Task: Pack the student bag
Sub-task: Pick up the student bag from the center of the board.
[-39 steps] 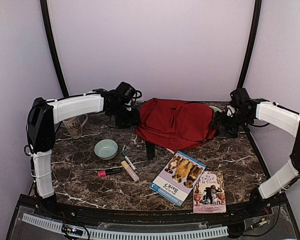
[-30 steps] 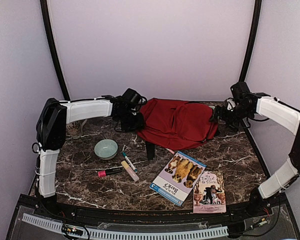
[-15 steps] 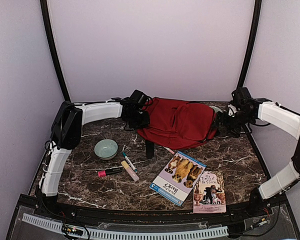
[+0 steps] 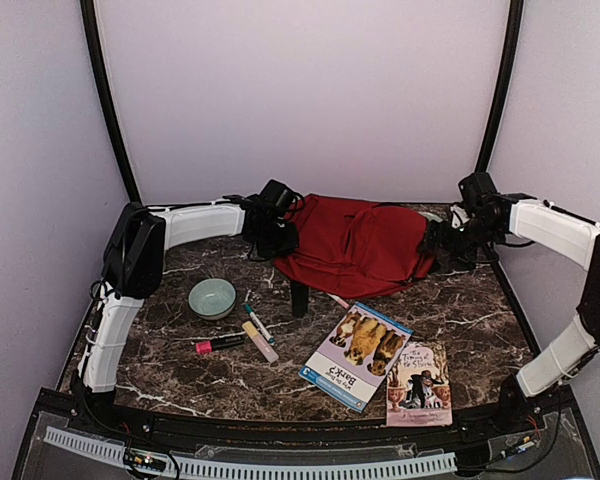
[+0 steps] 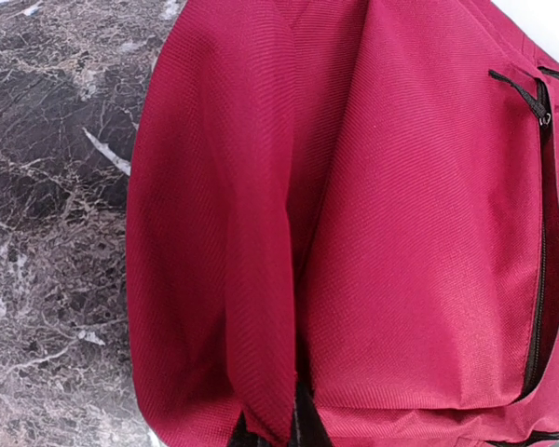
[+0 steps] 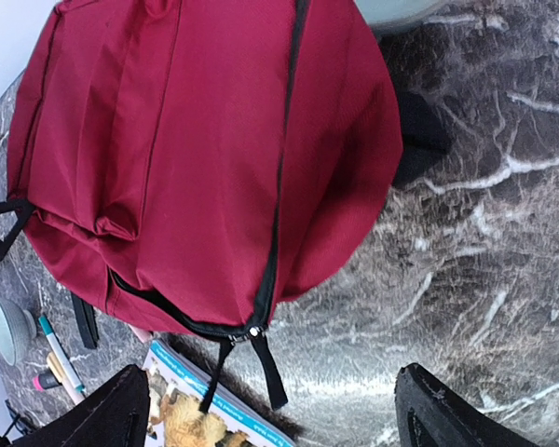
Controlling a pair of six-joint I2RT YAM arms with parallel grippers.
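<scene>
Dark marble table (image 4: 460, 320), red backpack (image 4: 355, 245) lying flat on it. At backpack's left edge, left gripper (image 5: 270, 430) clenched on a fabric fold; by backpack's right end, right gripper (image 6: 279, 410) spread wide, empty.

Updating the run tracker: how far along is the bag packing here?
Done: nothing visibly packed; the student bag looks zipped shut. In hand: left gripper pinches a fold of its fabric; right gripper hangs open at the other side. Left: likely open it, then load the books, markers and perhaps the bowl lying on the table.
</scene>
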